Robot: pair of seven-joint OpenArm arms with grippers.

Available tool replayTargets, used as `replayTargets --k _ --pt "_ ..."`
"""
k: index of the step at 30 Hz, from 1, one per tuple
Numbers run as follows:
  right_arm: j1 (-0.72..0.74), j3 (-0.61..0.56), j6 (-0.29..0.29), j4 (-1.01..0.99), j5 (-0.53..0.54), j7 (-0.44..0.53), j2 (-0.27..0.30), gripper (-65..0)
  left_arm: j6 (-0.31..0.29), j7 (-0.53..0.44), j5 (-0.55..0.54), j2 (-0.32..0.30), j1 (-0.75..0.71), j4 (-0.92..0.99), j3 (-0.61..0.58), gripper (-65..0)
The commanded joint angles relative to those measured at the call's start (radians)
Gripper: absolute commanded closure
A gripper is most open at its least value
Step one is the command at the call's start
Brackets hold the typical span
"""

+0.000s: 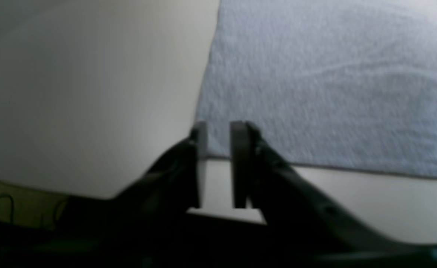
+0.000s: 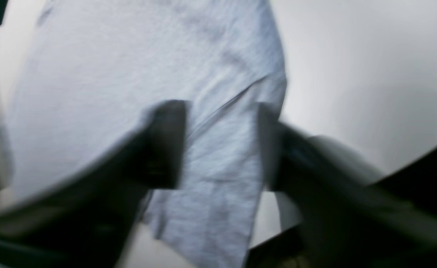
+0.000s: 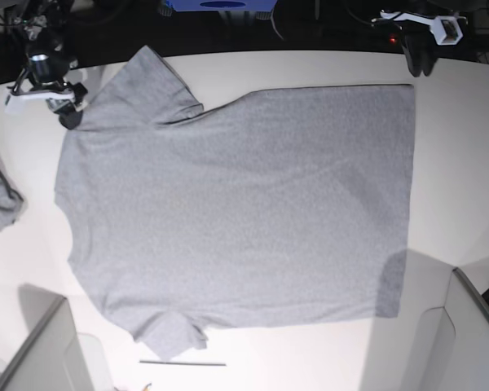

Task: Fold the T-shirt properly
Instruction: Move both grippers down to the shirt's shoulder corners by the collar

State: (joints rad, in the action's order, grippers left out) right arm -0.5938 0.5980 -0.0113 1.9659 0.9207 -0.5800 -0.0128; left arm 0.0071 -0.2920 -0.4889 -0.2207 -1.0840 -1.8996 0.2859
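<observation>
Grey T-shirt [image 3: 244, 212] lies flat across the table [image 3: 456, 163]. Left hand [image 1: 218, 149], slightly parted, hovers at its hem corner; right hand [image 2: 222, 145], spread, straddles a sleeve. Uneven grasps could skew the fold.

The T-shirt [image 3: 236, 212] is heather-grey, plain side up, spread flat on the table, hem toward 3 o'clock, sleeves at 11 and 7 o'clock.
</observation>
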Motion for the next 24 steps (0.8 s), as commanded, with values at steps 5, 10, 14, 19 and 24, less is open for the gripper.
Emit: replayTargets --k 5,10,14,19,24 --pt "0.002 0.001 0.007 -0.013 0.084 0.001 0.007 -43.8 -0.002 -0.023 -0.008 -0.004 0.001 -0.013 0.017 -35.1" --pt "0.045 0.0 0.007 -0.116 0.039 -0.001 0.009 -43.7 -0.071 -0.023 -0.069 -0.004 0.017 -0.005 0.009 -44.1" --pt "0.076 0.0 0.007 -0.198 0.036 -0.001 0.033 -43.7 -0.238 -0.022 -0.311 -0.01 0.037 0.048 0.022 -44.1" --pt "0.123 0.0 0.007 -0.291 0.036 -0.001 0.095 -36.8 -0.27 -0.022 -0.293 -0.004 0.049 0.105 0.06 -44.1" --pt "0.134 -0.002 0.007 -0.337 0.038 -0.001 0.109 -36.3 -0.27 -0.022 -0.299 -0.004 0.048 0.128 0.098 -44.1"
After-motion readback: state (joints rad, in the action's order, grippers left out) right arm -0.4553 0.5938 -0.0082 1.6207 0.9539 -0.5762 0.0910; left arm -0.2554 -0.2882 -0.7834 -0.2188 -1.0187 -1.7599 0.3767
